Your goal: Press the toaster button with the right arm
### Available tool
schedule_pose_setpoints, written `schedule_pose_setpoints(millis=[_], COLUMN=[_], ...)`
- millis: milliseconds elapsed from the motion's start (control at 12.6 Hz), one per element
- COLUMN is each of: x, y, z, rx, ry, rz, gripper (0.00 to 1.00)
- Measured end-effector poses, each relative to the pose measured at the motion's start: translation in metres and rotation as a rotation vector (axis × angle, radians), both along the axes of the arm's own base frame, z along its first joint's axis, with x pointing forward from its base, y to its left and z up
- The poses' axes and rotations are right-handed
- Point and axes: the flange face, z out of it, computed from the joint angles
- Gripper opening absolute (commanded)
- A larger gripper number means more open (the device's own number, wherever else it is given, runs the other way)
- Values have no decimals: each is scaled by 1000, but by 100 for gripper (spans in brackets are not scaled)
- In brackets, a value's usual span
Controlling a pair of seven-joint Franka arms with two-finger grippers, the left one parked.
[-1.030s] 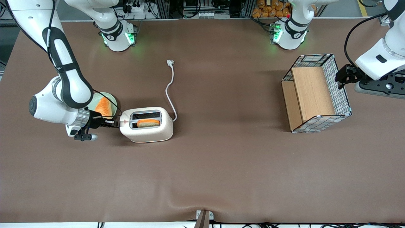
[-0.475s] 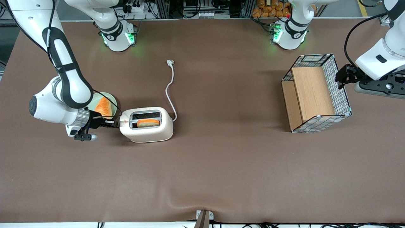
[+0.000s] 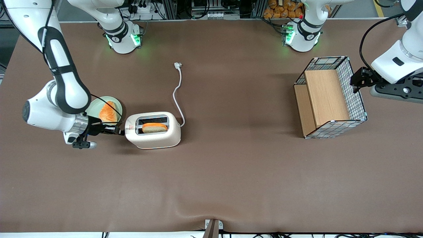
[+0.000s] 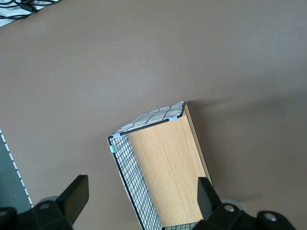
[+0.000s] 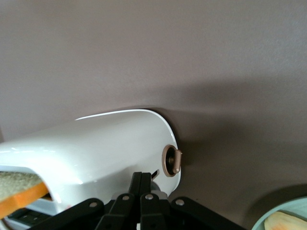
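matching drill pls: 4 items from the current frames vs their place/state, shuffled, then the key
Items:
1. gripper
2. bread slice
3. plug
4. wire basket

Places/states:
A. toward the parked arm's end of the table, tipped on its side
B. standing in the slot of the toaster
C. shut, at the toaster's narrow end face
D. lying loose on the table, farther from the front camera than the toaster

Pairs: 1-C, 2-B, 3-D, 4-A
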Motion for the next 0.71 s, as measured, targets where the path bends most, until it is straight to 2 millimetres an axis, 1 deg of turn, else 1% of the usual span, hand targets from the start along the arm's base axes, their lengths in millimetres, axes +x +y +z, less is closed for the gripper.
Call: schedule_pose_setpoints(millis=[238,396,554,713], x=[1,3,6,4], y=[-4,-4,-7,-14], z=[26,52,84,121], rx=[40,66,62,-20], ry=[47,66,50,17], rz=[-13,-4,18,41], gripper=[0,0,0,0])
